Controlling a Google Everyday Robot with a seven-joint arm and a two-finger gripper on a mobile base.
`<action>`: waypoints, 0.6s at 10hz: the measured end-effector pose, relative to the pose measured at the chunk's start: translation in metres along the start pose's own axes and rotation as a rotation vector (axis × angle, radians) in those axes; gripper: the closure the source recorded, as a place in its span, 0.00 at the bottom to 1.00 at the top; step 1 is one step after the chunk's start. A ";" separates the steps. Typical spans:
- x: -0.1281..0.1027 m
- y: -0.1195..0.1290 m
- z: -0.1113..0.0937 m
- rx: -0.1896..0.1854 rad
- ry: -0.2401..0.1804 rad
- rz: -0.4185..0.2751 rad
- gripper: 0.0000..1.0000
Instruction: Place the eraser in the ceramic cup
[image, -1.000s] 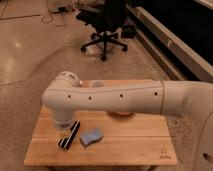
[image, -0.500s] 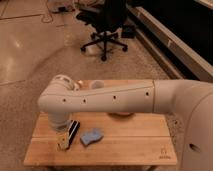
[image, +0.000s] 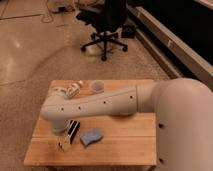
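Partly | arm (image: 100, 105) hides table (image: 125, 146) middle | end effector (image: 69, 135) front-left, beside blue object (image: 92, 136)

- The light wooden slatted worktop (image: 130, 150) bears the things below.
- The pale round ceramic cup (image: 97, 87) stands near the back edge, left of the middle.
- A white bottle lies just left of the cup, at the back-left corner.
- The white jointed robot arm (image: 100, 102) reaches across from right to left, in front of the cup.
- The small blue soft-edged eraser (image: 92, 136) lies front left, before the arm, well apart from the cup.
- The yellowish two-finger gripper (image: 67, 138) points down just left of the eraser.
- A black wheeled office chair (image: 107, 25) stands on the floor behind the worktop.
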 end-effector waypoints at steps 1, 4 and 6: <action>0.006 -0.008 0.008 0.004 0.006 -0.023 0.20; 0.030 -0.025 0.025 0.007 0.019 -0.067 0.20; 0.044 -0.035 0.035 0.011 0.021 -0.098 0.20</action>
